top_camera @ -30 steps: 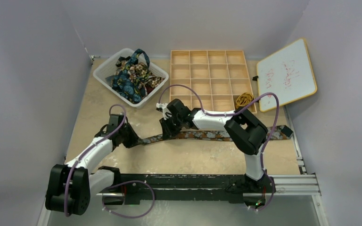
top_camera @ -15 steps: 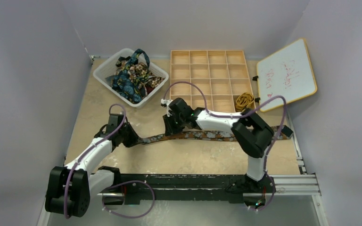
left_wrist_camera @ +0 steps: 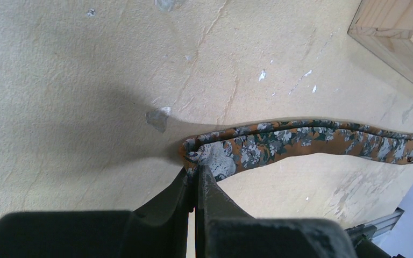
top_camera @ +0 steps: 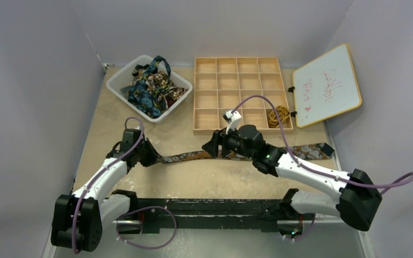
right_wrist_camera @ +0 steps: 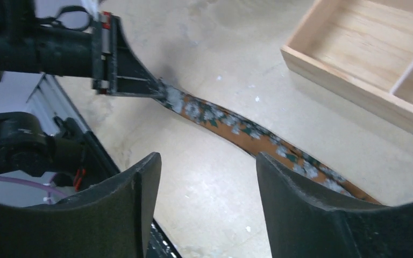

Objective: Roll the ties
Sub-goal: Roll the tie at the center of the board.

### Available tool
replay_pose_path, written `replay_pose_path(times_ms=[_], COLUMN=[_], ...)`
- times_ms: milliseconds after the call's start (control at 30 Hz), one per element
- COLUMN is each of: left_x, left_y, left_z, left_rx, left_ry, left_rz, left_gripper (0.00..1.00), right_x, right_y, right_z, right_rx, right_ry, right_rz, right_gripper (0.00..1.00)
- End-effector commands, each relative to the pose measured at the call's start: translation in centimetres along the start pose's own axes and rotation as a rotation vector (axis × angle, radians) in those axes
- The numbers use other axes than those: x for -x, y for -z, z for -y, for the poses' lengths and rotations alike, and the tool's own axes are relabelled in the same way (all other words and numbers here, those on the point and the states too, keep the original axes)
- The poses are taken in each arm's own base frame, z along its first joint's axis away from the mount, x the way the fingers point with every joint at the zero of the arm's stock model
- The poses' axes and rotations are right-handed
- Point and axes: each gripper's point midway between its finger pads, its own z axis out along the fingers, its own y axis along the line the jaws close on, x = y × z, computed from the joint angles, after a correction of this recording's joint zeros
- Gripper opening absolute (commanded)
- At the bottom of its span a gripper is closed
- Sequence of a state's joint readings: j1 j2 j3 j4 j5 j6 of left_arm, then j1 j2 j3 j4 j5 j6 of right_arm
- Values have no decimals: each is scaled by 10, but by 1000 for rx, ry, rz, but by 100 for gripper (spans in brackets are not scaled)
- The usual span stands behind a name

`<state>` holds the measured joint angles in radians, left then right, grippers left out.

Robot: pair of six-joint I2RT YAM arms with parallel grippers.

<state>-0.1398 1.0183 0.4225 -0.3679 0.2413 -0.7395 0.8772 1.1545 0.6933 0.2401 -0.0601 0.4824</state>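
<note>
Tie (left_wrist_camera: 301,141) end sits pinched in my left gripper (left_wrist_camera: 196,174); it runs below my right gripper (right_wrist_camera: 207,166), fingers spread.

Top view: mid stretch of the tie (top_camera: 185,157) is being covered by the right arm (top_camera: 301,169); the jaws of the right gripper (top_camera: 216,146) are showing to the left of its own body there. The tie's very tip is being buried between the pressed-together fingers of the left gripper (left_wrist_camera: 196,173). Left wrist view: tie is being cut off by the right edge, wooden tray (left_wrist_camera: 392,37) by the top right corner. Whiteboard (top_camera: 327,86) writing is being rendered too small to read. Tangled ties (top_camera: 150,88) in the basket (top_camera: 122,78): count is not being resolved. Yellow item (top_camera: 278,114) in the tray's near right compartment is not being identified: too small.
</note>
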Motion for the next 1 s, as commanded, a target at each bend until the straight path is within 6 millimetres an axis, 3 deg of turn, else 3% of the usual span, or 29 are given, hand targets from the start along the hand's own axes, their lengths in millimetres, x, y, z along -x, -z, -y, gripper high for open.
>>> replay_pose_path(times_ms=[0,100,167,233,400,600,800,967], left_x=[14,16,17,18,18,15,15,17], left_y=[6,6,6,6,5,2,-1,-2], left_z=[19,18,20,20,21,20,18,17], left_rx=[-59,-53,-59,-56,-58,-74,-65,-59], left_ry=[-57,-62,-65,-66,-58,-51,-64,-70], left_rz=[34,38,38,39,43,42,39,41], left_gripper=[0,0,0,0,0,0,0,0], right_x=[17,12,5,-18,-36,-64,-70,-87], right_y=[0,-17,-39,-64,-102,-117,-135,-143], right_z=[10,-6,-16,-27,-27,-21,-16,-11], right_rx=[-57,26,82,153,115,98,68,51], right_ry=[-105,-98,-48,-55,-124,-127,-128,-148], right_rz=[115,55,-19,-141,-223,-302,-341,-392], right_gripper=[76,75,64,49,34,24,17,10])
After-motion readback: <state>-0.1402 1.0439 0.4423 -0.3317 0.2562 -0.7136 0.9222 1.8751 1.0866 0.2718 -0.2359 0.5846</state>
